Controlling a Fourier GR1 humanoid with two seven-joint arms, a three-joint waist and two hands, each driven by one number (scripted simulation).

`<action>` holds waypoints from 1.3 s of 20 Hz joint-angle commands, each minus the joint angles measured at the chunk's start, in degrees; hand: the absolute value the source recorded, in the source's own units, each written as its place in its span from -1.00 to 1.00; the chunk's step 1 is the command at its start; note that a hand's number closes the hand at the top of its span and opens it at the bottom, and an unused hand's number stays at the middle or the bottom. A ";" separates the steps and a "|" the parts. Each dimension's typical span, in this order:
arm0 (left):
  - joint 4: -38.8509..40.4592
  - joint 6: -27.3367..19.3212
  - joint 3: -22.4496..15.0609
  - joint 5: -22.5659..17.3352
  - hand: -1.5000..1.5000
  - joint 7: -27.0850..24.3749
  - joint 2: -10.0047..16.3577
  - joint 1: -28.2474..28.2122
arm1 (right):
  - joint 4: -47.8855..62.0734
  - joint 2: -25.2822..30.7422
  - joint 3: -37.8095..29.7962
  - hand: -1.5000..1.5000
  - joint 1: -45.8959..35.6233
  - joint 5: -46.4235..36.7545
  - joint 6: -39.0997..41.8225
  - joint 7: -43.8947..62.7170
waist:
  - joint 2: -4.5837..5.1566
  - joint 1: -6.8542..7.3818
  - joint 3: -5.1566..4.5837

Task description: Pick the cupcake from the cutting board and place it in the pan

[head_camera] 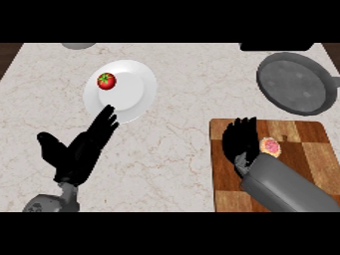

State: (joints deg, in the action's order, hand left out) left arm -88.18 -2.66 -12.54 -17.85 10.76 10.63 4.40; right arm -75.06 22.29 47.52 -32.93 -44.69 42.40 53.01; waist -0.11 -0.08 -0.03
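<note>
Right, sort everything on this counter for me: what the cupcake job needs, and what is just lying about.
For the job: cupcake, cutting board under it, pan, right hand beside the cupcake.
Lying about: white plate, tomato on it, left hand resting open at the lower left.

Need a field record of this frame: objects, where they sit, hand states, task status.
cupcake: on the cutting board, just right of the right hand's fingers, not held
cutting board: lower right of the view
pan: upper right, beyond the board, nothing in it, handle pointing right
plate: white, upper left, carries a tomato
right hand: open, over the board
left hand: open, lower left, fingertips at the plate's near rim
status: cupcake not yet picked
</note>
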 commanded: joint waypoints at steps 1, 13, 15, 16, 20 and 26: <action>-3.24 0.70 -0.46 0.51 0.00 1.14 0.67 -2.26 | -0.29 -0.89 -1.28 -1.00 0.00 -3.30 4.62 6.26 | -0.05 0.27 0.01; 0.50 1.91 4.16 1.91 0.00 2.85 -1.07 2.47 | 3.02 0.19 -6.57 -1.00 5.03 -15.64 1.18 -4.23 | 0.13 0.16 0.02; -2.39 4.43 4.38 0.43 0.00 2.13 -0.14 -1.23 | 6.60 3.83 -6.50 1.00 5.95 -17.64 -4.69 -11.19 | 0.15 0.41 0.04; -3.68 3.37 2.19 2.75 0.00 0.08 -1.32 -4.61 | -0.79 5.12 -8.42 1.00 6.87 -16.27 -1.62 -10.60 | 0.03 0.22 0.02; -2.74 2.14 4.10 2.58 0.00 3.92 -1.31 0.60 | 2.67 7.53 -3.60 1.00 3.71 -20.86 -5.00 -19.72 | 0.15 0.44 0.04; -0.79 3.80 5.93 2.22 0.00 4.14 -1.77 1.36 | 8.07 6.85 -4.13 1.00 4.12 -28.17 -10.47 -23.85 | 0.16 0.28 0.03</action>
State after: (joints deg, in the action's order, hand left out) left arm -90.70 0.22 -9.05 -14.91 13.86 8.33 3.45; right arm -69.65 28.21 43.47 -28.88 -68.98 35.33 32.84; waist -0.04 0.36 -0.05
